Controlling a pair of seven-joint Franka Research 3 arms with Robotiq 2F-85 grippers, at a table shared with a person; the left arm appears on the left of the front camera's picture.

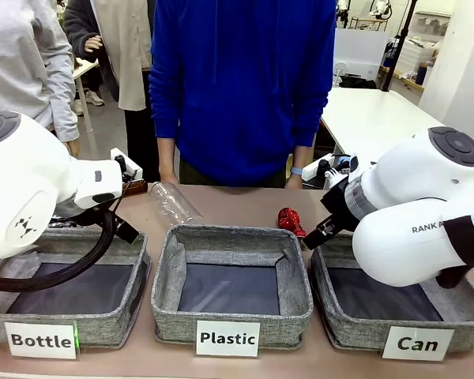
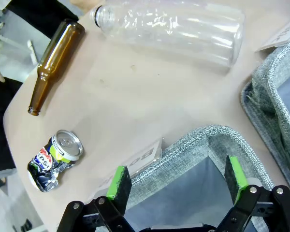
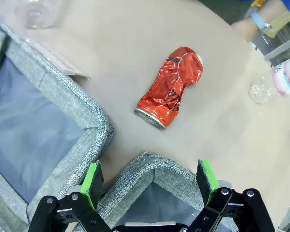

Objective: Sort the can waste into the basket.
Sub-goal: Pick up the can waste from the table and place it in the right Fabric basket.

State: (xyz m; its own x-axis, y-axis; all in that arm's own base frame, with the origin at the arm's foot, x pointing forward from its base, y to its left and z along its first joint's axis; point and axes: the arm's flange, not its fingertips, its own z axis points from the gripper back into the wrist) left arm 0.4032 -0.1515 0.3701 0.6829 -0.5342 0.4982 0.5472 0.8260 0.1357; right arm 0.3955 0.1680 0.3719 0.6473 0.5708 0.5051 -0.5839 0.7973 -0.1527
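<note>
Nearest the robot, three grey fabric baskets with dark bottoms stand in a row on the table (image 1: 229, 207): the Bottle basket (image 1: 103, 325) at the left, the Plastic basket (image 1: 167, 316) in the middle and the Can basket (image 1: 354, 333) at the right, its white label facing the robot.

The left gripper (image 2: 176, 166) hangs over a far corner of the Bottle basket, its green pads wide apart and holding nothing. The right gripper (image 3: 149, 166) hangs over the far corner of the Can basket, next to the Plastic basket. Its jaws are likewise spread and hold nothing.

Just past that corner a crushed red can (image 3: 170, 87) lies on its side on the bare table, near the basket but apart from it. Beyond the Bottle basket, close to the table's edge, lies a crumpled blue-and-green can (image 2: 55, 159). A brown glass bottle (image 2: 53, 63) lies farther out, and a clear plastic bottle (image 2: 169, 29) lies behind the gap between the two left baskets.

What seems to be a small pink-labelled bottle (image 3: 287, 77) sits off to the red can's side. A person in a blue top (image 1: 245, 79) stands at the far edge.
</note>
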